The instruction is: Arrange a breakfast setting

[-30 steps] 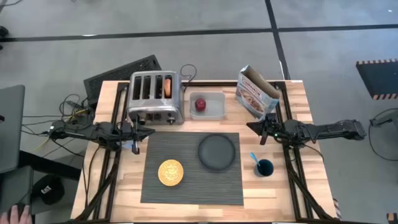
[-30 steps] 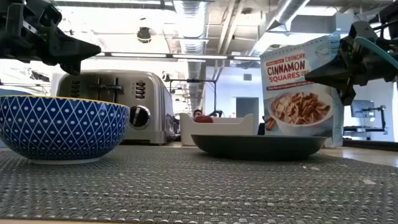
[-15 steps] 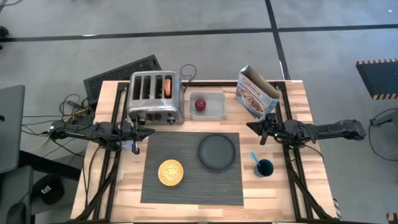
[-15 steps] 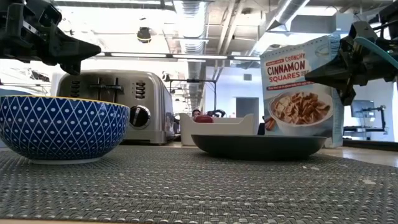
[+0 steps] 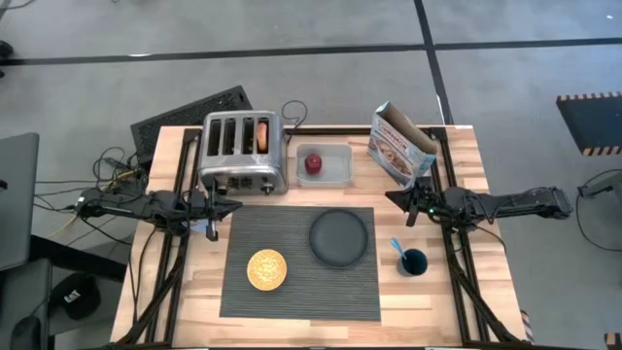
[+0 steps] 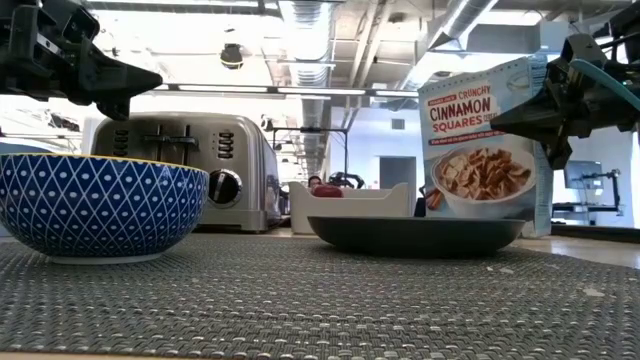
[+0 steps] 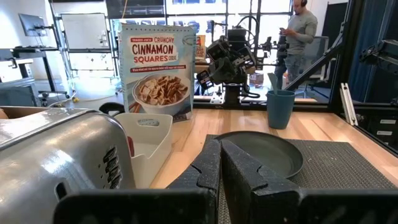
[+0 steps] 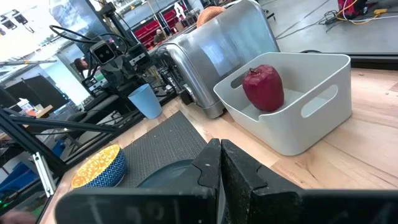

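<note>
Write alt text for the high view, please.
Overhead: a dark placemat holds a yellow bowl and dark plate. Both arms wait at the table's sides, left tool and right tool shut and empty.

Even, bright overhead light across the table [image 5: 428, 292]; shadows short and soft, a faint one under the plate [image 5: 339, 237]. Low view: ceiling strip lights [image 6: 300, 20] blown out white, both grippers dark silhouettes against them; placemat [image 6: 320, 300] weave soft up close. Glare streaks on the toaster [image 7: 56, 155], which looms blurred and stretched in the left wrist view. Windows [image 7: 186, 9] behind glare brightly. Right wrist view: background blurred, apple [image 8: 263, 88] sharp.
</note>
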Controlling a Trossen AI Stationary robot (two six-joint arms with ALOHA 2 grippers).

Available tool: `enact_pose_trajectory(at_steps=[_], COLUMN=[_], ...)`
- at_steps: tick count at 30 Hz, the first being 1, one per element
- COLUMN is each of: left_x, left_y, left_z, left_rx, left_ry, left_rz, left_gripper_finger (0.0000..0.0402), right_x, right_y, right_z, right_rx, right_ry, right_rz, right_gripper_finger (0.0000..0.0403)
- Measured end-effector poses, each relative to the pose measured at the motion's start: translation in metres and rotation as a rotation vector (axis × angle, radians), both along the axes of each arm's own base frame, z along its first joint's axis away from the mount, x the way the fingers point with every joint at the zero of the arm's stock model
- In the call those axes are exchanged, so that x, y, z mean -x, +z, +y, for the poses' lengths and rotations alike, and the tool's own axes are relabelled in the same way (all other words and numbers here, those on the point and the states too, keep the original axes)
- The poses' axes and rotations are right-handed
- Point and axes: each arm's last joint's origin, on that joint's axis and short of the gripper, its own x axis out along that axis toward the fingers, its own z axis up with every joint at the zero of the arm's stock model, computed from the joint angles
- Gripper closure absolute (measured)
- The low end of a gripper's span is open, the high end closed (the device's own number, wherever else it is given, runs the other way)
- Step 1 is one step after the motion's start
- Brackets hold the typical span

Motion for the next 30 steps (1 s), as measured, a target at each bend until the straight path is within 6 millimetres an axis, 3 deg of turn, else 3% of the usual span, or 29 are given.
enact_pose_trajectory(at_steps=[30], left_x=[0.0002], left_y=[0.0034], left_z=[0.0001], left_rx=[0.042], left_ry=[-0.001], left_rz=[-0.041], left_gripper_finger=[0.0401], right_x=[0.0], right_y=[0.0], right_z=[0.0], right_rx=[0.0], right_ry=[0.001], right_rz=[0.0], right_gripper_finger=[0.0362])
